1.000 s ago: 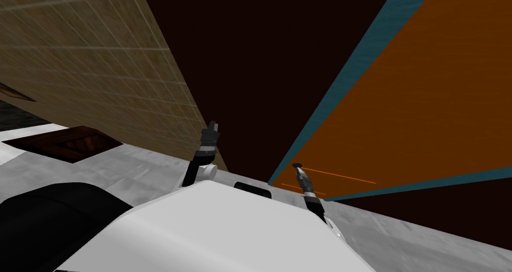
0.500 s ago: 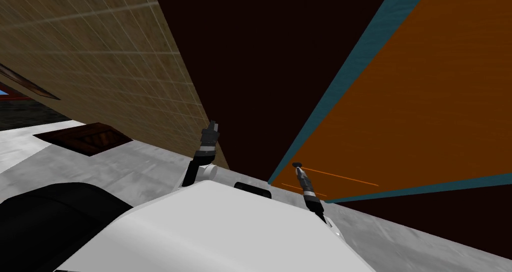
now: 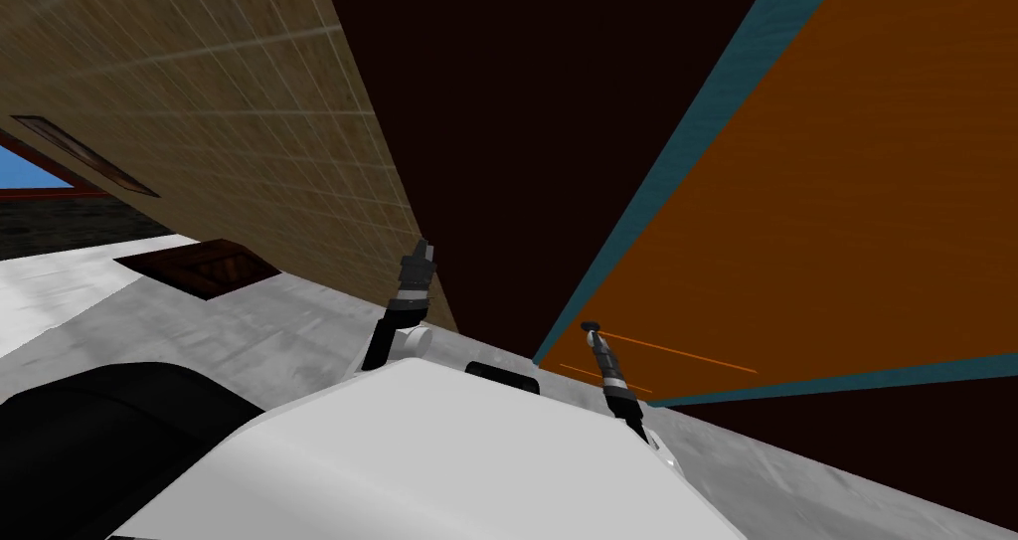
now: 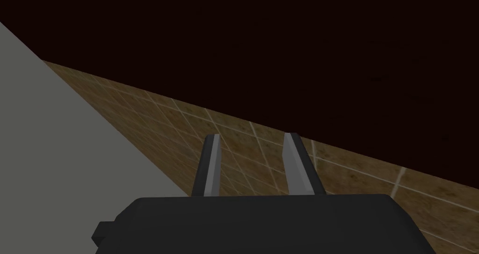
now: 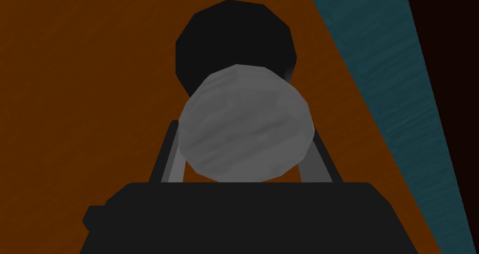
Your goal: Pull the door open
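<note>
An orange door [image 3: 845, 216] with a teal edge [image 3: 676, 176] stands closed in a black wall [image 3: 517, 116]. Its round grey knob [image 5: 245, 129] sits on a black base [image 5: 234, 36]. My right gripper [image 5: 245, 141] is shut on the knob, one finger pressing each side. In the head view the right gripper [image 3: 593, 338] reaches the knob [image 3: 591, 326] low on the door, near its teal edge. My left gripper [image 3: 424, 251] is raised beside the brown tiled wall [image 3: 229, 116]. In its wrist view the left gripper [image 4: 252, 136] is open with nothing between its fingers.
A dark brown mat [image 3: 199, 266] lies on the grey floor [image 3: 249, 325] to my left, at the foot of the tiled wall. A window opening with blue behind it [image 3: 30, 171] shows at the far left.
The head view has swung: the wall and mat slid right and the window came into sight. My right gripper has stayed shut on the knob, and the left arm has kept its pose.
</note>
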{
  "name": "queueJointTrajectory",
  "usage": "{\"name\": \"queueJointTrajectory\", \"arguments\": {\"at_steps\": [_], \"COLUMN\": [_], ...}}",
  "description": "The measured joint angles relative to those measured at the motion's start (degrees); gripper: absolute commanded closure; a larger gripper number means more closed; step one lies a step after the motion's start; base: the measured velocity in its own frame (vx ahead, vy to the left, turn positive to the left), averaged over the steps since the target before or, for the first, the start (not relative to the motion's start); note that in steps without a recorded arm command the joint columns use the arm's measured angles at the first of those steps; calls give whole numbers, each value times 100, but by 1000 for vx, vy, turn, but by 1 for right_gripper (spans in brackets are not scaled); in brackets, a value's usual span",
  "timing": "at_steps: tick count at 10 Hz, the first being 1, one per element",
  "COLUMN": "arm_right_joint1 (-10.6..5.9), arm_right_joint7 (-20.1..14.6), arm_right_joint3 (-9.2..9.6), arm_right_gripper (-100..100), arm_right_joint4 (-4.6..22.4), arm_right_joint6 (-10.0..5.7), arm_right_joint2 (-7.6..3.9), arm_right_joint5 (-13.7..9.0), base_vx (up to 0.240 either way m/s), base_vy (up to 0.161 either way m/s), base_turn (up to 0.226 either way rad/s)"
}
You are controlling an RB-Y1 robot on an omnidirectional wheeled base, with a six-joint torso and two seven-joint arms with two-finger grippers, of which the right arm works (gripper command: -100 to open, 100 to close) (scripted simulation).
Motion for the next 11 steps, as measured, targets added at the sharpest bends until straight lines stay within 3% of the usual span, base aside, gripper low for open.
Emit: {"name": "queueJointTrajectory", "arguments": {"at_steps": [11], "arm_right_joint1": [-93], "arm_right_joint7": [-1482], "arm_right_joint3": [141], "arm_right_gripper": [100], "arm_right_joint4": [13], "arm_right_joint6": [131], "arm_right_joint2": [25], "arm_right_joint5": [-531], "base_vx": [-44], "base_vy": [-25], "base_turn": [68]}}
